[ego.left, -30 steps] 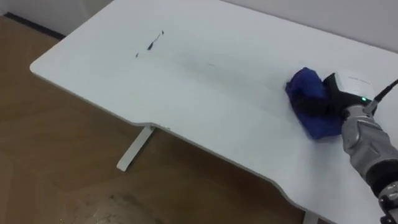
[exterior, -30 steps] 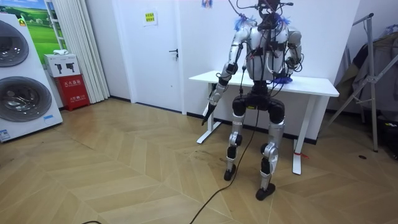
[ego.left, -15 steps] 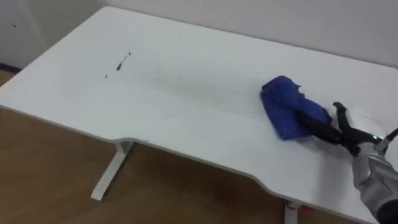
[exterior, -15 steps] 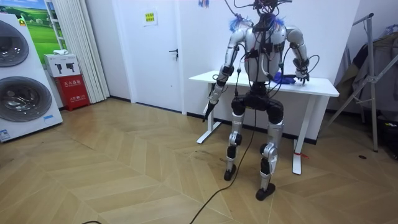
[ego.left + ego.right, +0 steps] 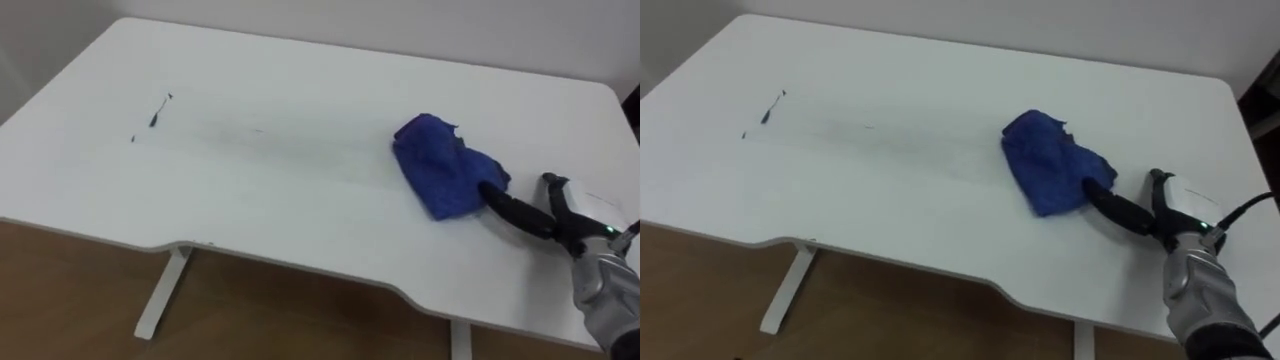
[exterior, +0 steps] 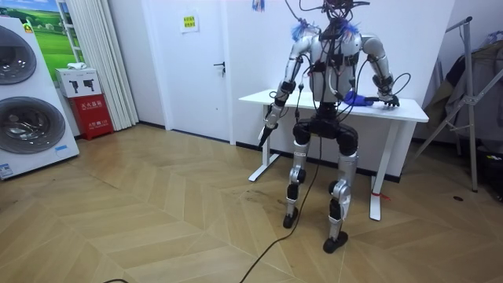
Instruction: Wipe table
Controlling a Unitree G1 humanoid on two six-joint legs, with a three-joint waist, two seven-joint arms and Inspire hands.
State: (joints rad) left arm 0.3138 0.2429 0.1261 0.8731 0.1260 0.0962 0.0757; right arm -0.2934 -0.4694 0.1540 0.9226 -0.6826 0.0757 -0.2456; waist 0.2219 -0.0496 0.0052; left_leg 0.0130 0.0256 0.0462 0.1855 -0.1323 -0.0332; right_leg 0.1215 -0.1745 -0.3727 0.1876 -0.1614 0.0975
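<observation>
White table (image 5: 300, 60) against a pale wall, wood floor beneath, and the robot stood at its long near edge. On the right half of the top lay the blue cloth (image 5: 435, 165), bunched and rumpled rather than spread flat. The right hand (image 5: 560, 215) was down at the cloth's near right corner, its dark fingers (image 5: 505, 207) stretched out straight, tips against the fabric and not clamped on it. Well apart from it, over on the far left of the top, sat the dark marks (image 5: 155, 110): a short dash and a couple of specks, with a faint grey streak (image 5: 260, 140) running from them toward the cloth. The left hand (image 6: 268, 126) hung beside the table's end in the room view; open or closed, I couldn't tell.

The step in hand, by my reading, was the release: letting go of that cloth and drawing the hand back. To wipe well, the hand needed to sit on top of the bundle, flat and pressing down. Nudging at the edge risked the cloth rolling or skating away. Even pressure, follow the streak, and overrun the marks a little before drawing back.
</observation>
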